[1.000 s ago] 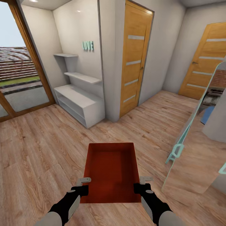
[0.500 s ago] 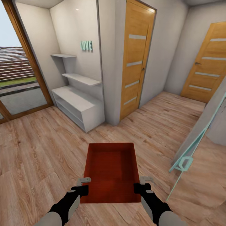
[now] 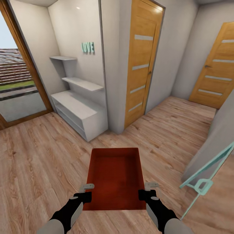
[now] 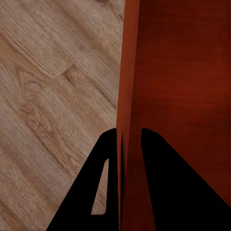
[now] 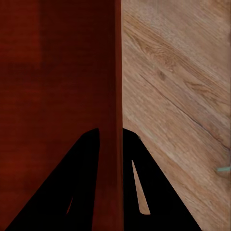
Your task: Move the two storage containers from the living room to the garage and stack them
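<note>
Currently, the robot is in transit across a light wood plank floor (image 3: 39, 156), carrying one storage container (image 3: 115, 177) in front of its trunk. At the far left stands a wood-framed glass door (image 3: 19, 78); next to it a white shelf unit (image 3: 79, 109) sits in an alcove under teal "LOVE" lettering (image 3: 88, 47).

The left claw (image 3: 86, 191) is clamped on the container's left side wall near the corner closest to the robot. In the left wrist view, the left claw (image 4: 129, 144) has one finger on each side of the thin orange-red wall, pinching it.

The container is held level with its open top up, above the plank floor and clear of it, its long axis pointing away from the robot. A two-sided hold of this kind probably keeps the shallow bin from tipping or twisting during travel.

The right claw (image 3: 148, 191) grips the opposite side wall at a matching position; the right wrist view shows the right claw (image 5: 111, 139) likewise straddling and squeezing the wall.

Ahead stand two wooden doors (image 3: 141, 61), and a teal-framed panel (image 3: 208, 172) leans at the far right. The garage floor is not yet reached, so placement and stacking remain outstanding.
</note>
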